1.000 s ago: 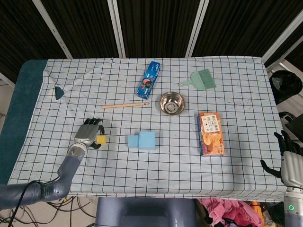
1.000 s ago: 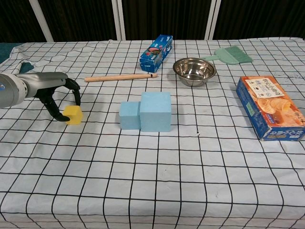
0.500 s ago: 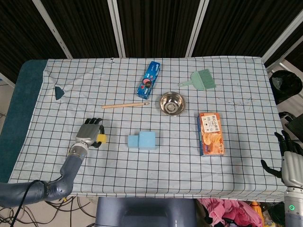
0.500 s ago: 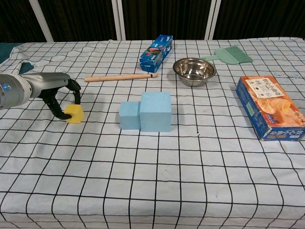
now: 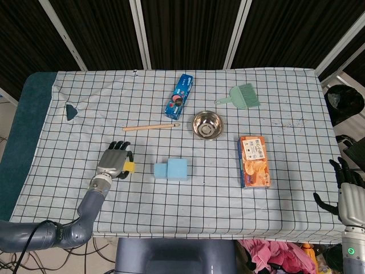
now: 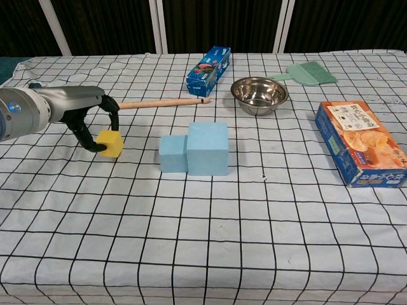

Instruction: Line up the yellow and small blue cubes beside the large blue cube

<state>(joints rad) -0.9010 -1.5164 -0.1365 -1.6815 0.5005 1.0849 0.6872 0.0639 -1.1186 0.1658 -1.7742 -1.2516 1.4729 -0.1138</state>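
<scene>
Dark curtains are hanging behind the bench (image 5: 285, 103), which is wearing a white cloth with a black grid. From the head view, the left robot hand (image 5: 116, 161) is curling over the yellow cube (image 5: 130, 166) and pinching it, just left of the small blue cube (image 5: 161, 170), which is already sitting against the large blue cube (image 5: 177, 169). The right robot hand (image 5: 349, 188) is waiting off the bench's right edge, fingers spread and holding nothing. From above, most of the yellow cube is visible, but its height off the cloth is hard to judge.

From the chest view, the left robot hand (image 6: 94, 124) is gripping the yellow cube (image 6: 110, 143), which seems slightly lifted and tilted, though I cannot be sure. To finish well, the cube should be squared up, carried right, and set down flush beside the small blue cube (image 6: 172, 154), in line with the large blue cube (image 6: 207, 148), without nudging either. The right robot hand is lying outside this frame.
</scene>
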